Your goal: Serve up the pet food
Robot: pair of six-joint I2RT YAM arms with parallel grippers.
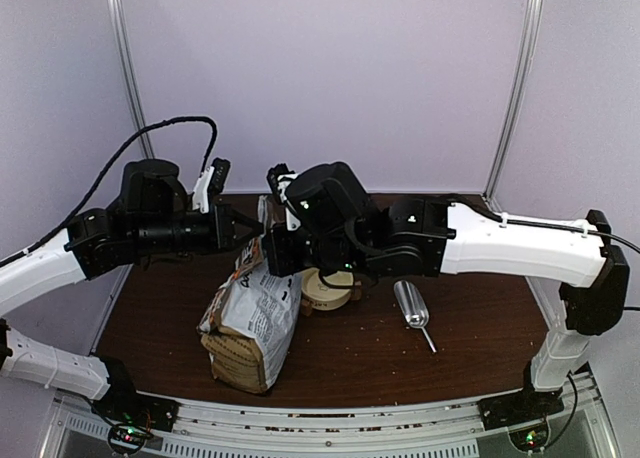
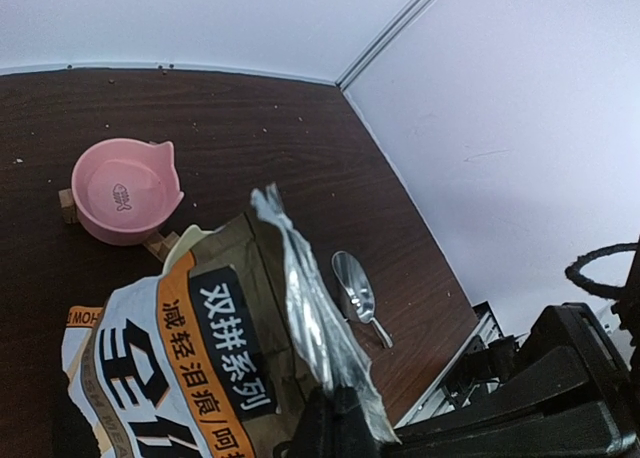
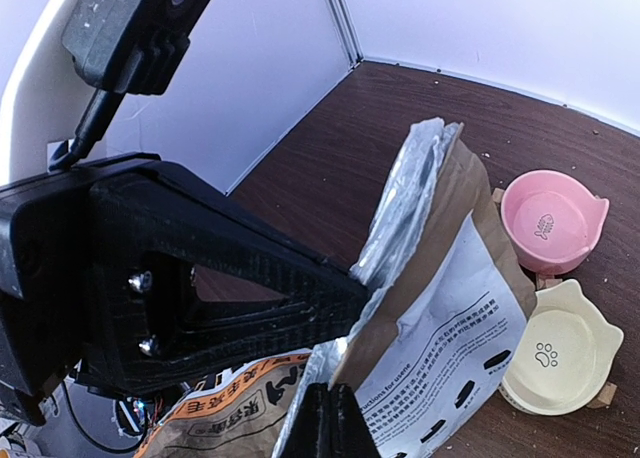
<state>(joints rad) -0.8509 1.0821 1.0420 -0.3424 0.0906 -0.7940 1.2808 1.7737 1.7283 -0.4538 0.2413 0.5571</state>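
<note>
Top view: the bag [image 1: 250, 318] stands on the table [image 1: 480, 328], left of frame centre. A bowl [image 1: 330, 290] sits just right of it, partly under the right arm [image 1: 500, 240]. The scoop [image 1: 412, 306] lies further right, apart from both.

Right wrist view: a second bowl [image 3: 553, 221] lies above the first at frame right, just beside it.

We note the bag's top edge pinched in the left gripper [image 2: 335, 423] and the right gripper [image 3: 330, 423], at bottom centre of each wrist view.

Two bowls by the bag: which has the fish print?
The pink bowl; the cream bowl, nearer the bag, shows a paw print instead.
</note>
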